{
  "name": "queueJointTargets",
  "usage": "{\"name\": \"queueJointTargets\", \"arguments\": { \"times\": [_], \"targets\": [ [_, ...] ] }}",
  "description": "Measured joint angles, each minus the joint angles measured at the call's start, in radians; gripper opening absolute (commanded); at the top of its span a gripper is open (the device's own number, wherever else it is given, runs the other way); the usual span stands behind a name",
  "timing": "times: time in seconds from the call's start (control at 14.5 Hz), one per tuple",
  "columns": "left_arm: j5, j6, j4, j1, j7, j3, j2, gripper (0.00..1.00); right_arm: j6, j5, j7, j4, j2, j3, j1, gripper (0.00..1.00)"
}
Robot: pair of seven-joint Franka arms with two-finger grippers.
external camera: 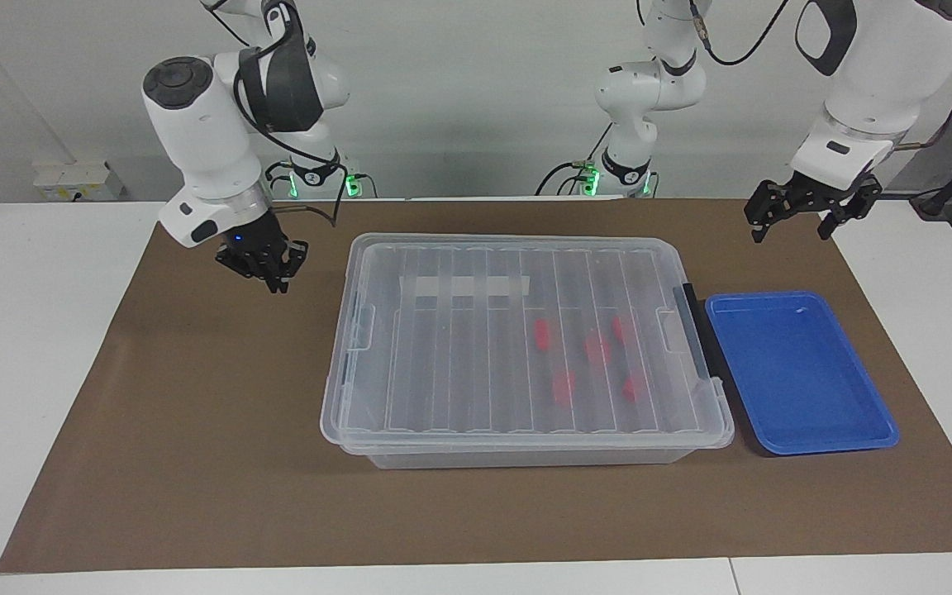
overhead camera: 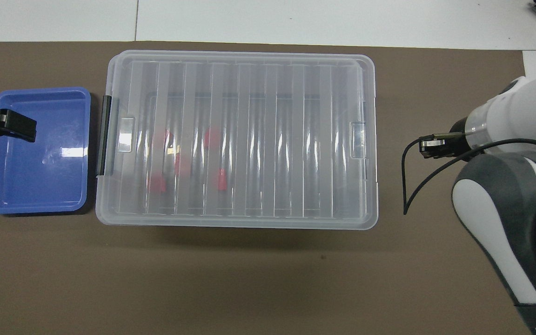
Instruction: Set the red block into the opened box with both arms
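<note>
Right gripper (external camera: 271, 268) hangs over bare mat off the box's (external camera: 525, 347) end, holding nothing; how far its fingers are parted cannot be told. The box lies toward the left arm's end from it, well apart, long axis running from one arm's end to the other, lid on. Five red blocks (external camera: 597, 349) show through the lid, clustered toward the latch (external camera: 695, 330) end. Left gripper (external camera: 811, 208), open and empty, waits over the blue tray (external camera: 798, 372). Judgement: the left gripper is nearer the blocks.
</note>
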Motion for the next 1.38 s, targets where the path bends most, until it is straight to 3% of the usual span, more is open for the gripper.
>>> {"name": "queueJointTargets", "arguments": {
  "times": [0.48,0.97,1.38],
  "targets": [
    [0.000,0.000,0.000,0.000,0.000,0.000,0.000,1.00,-0.084,0.000,0.001,0.075,-0.033,-0.006,-0.114,1.00],
    [0.000,0.000,0.000,0.000,0.000,0.000,0.000,1.00,-0.276,-0.024,0.002,0.250,-0.029,-0.005,-0.112,1.00],
    [0.000,0.000,0.000,0.000,0.000,0.000,0.000,1.00,-0.304,-0.024,0.002,0.231,-0.022,0.005,-0.110,1.00]
  ]
}}
